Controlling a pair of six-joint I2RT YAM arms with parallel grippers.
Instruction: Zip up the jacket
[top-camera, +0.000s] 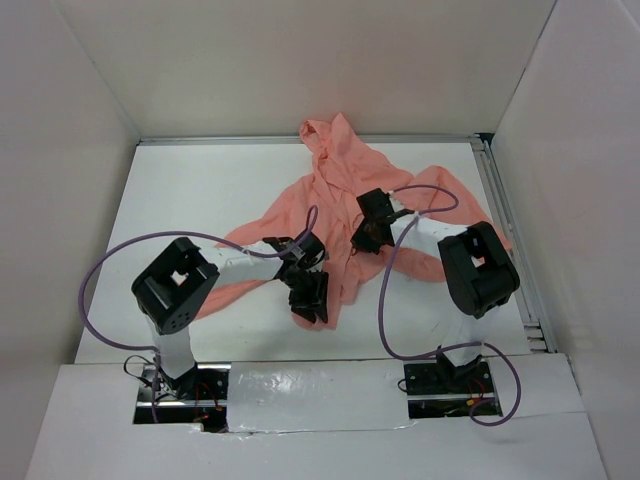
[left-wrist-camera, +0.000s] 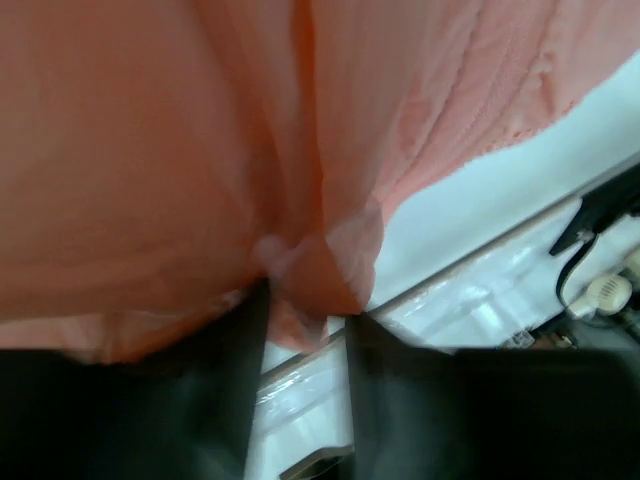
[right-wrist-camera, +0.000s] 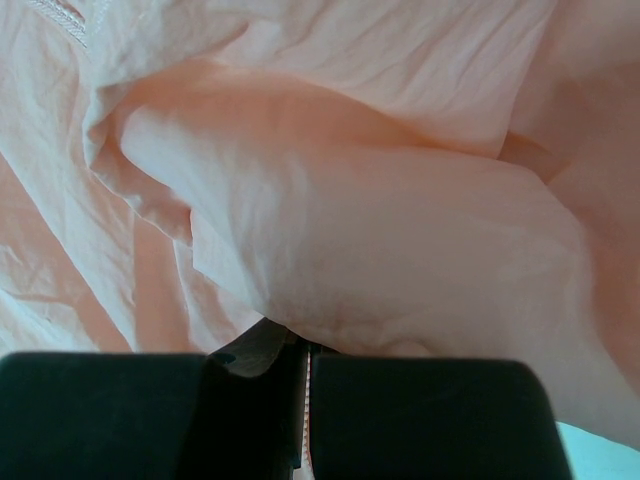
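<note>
Jacket (top-camera: 335, 190): salmon-pink, lay crumpled at the middle of the surface (top-camera: 200, 200), hood toward the far wall.
Left gripper (left-wrist-camera: 305, 305): opening around a fold at the near hem.
Right gripper (right-wrist-camera: 303, 345): nearly closed, pinching fabric higher up.
Handling: hem likely needed holding taut; zipper not discernible.
</note>
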